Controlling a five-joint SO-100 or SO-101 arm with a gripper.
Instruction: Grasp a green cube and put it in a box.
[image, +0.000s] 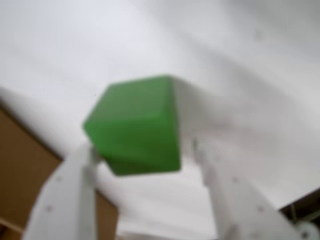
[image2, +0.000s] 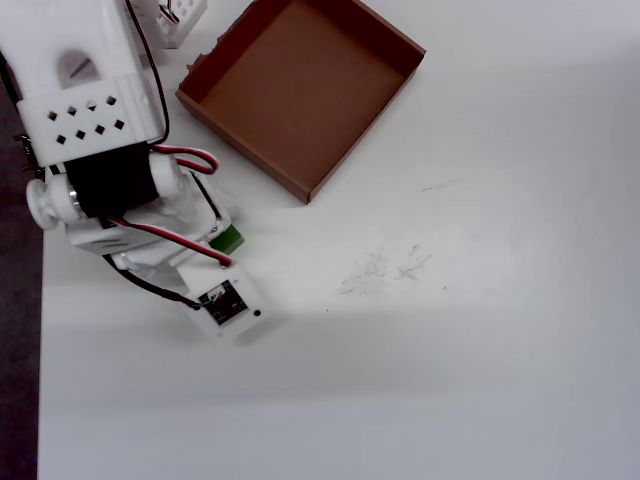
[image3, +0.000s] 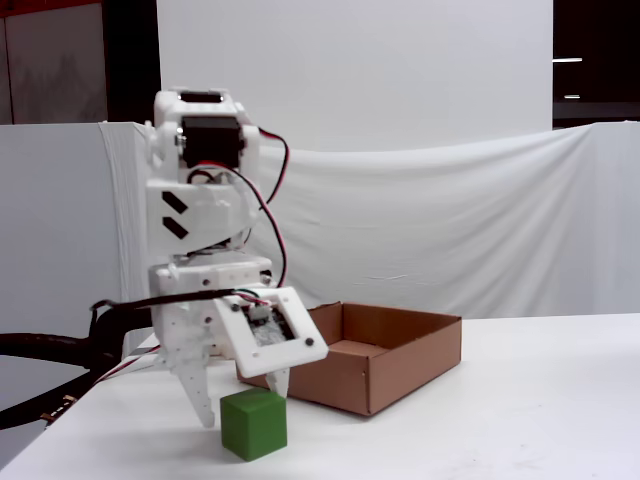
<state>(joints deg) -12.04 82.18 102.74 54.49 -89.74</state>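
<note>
A white tabletop (image2: 450, 380) lies under me, with a white sheet hung behind it in the fixed view. Nearest the fixed camera, by the table's front edge as that view shows it, sits the green cube (image3: 254, 424), resting on the surface. My gripper (image3: 245, 408) points down over it, one white finger on each side. In the wrist view the cube (image: 136, 125) fills the gap between my two fingers (image: 67, 200), tilted corner-on and blurred; the jaws stand about as wide as the cube, but I cannot tell whether they press on it. From overhead only a sliver of green (image2: 227, 238) shows beneath my arm (image2: 110, 150), near the table's left edge. Farther back stands the box (image3: 440, 345), an open brown cardboard tray with low walls. Overhead it sits at the top edge (image2: 330, 165), turned diagonally, and I see nothing inside. The cube is outside it, well apart.
</note>
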